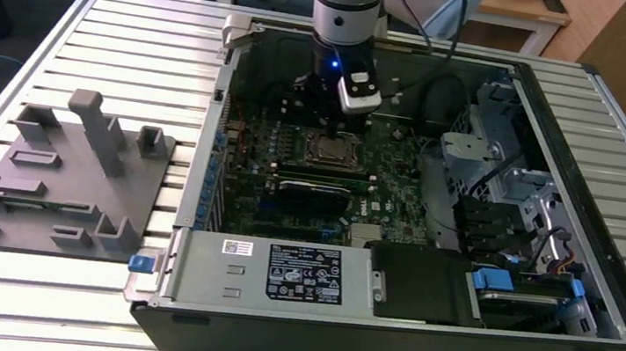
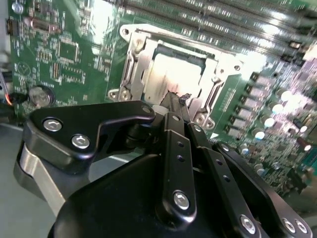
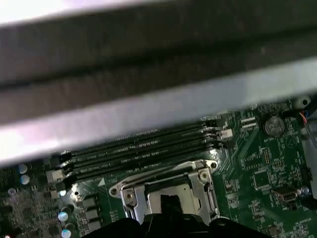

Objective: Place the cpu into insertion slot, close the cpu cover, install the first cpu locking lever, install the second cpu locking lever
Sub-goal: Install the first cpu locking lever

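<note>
Inside the open computer case (image 1: 596,172), the arm reaches straight down over the motherboard. My gripper (image 1: 325,129) hangs just above the insertion slot (image 1: 328,149). In the second wrist view the cpu (image 2: 166,74) lies in the slot, its pale top showing through the window of the silvery cpu cover (image 2: 141,62), which lies flat over it. The black fingers (image 2: 171,114) meet at a point, so the gripper (image 2: 177,97) is shut, with its tip at the cover's edge nearest the arm. The first wrist view shows the cover (image 3: 200,186) just beyond the gripper body (image 3: 163,225).
Long black memory slots (image 3: 138,148) run beside the socket. A coin battery (image 2: 37,94) sits on the board. The power supply (image 1: 278,269) and drive cage (image 1: 501,188) crowd the case. A grey fixture plate (image 1: 65,174) lies on the slatted table at the exterior view's left.
</note>
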`<state>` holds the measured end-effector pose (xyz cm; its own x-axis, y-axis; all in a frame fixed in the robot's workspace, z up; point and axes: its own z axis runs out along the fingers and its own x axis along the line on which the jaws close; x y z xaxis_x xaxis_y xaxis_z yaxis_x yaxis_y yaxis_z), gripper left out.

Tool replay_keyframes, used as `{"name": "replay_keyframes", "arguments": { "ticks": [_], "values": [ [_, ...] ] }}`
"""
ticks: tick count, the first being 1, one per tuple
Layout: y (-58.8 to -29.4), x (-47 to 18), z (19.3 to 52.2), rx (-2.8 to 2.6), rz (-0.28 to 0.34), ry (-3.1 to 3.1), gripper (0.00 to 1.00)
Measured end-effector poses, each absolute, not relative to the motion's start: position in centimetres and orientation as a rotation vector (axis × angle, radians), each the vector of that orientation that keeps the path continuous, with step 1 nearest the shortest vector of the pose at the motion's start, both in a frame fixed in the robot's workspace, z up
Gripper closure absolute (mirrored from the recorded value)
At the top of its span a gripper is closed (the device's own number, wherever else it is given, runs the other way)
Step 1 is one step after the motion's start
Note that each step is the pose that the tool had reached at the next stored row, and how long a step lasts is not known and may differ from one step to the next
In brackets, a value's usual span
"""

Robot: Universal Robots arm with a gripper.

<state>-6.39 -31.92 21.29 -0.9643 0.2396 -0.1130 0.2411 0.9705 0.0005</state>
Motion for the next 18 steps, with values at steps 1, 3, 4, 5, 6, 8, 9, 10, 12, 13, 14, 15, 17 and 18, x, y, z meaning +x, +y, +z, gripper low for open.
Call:
{"name": "replay_keyframes", "arguments": {
  "ticks": [1, 3, 4, 5, 6, 8, 9, 10, 12, 13, 14, 15, 17, 18],
  "values": [
    [-32.12, -6.39, 21.28, 0.368, -0.020, 3.007, 0.89],
    [-32.35, -6.39, 21.24, 0.364, -0.020, 3.007, 0.89],
    [-32.40, -6.39, 21.21, 0.361, -0.020, 3.007, 0.89],
    [-32.43, -6.39, 21.17, 0.356, -0.019, 3.008, 0.89],
    [-32.45, -6.38, 21.12, 0.351, -0.019, 3.008, 0.89],
    [-32.47, -6.29, 21.08, 0.344, -0.019, 3.010, 0.89],
    [-32.47, -6.15, 21.07, 0.344, -0.019, 3.010, 0.89],
    [-32.47, -5.98, 21.06, 0.344, -0.019, 3.011, 0.89],
    [-32.47, -5.74, 21.03, 0.341, -0.019, 3.012, 0.89],
    [-32.48, -5.72, 21.03, 0.337, -0.019, 3.013, 0.89],
    [-32.47, -5.72, 21.02, 0.327, -0.018, 3.014, 0.89],
    [-32.47, -5.72, 21.01, 0.313, -0.018, 3.015, 0.89],
    [-32.47, -5.71, 21.00, 0.288, -0.016, 3.018, 0.89],
    [-32.47, -5.71, 21.00, 0.285, -0.016, 3.018, 0.89]
  ]
}}
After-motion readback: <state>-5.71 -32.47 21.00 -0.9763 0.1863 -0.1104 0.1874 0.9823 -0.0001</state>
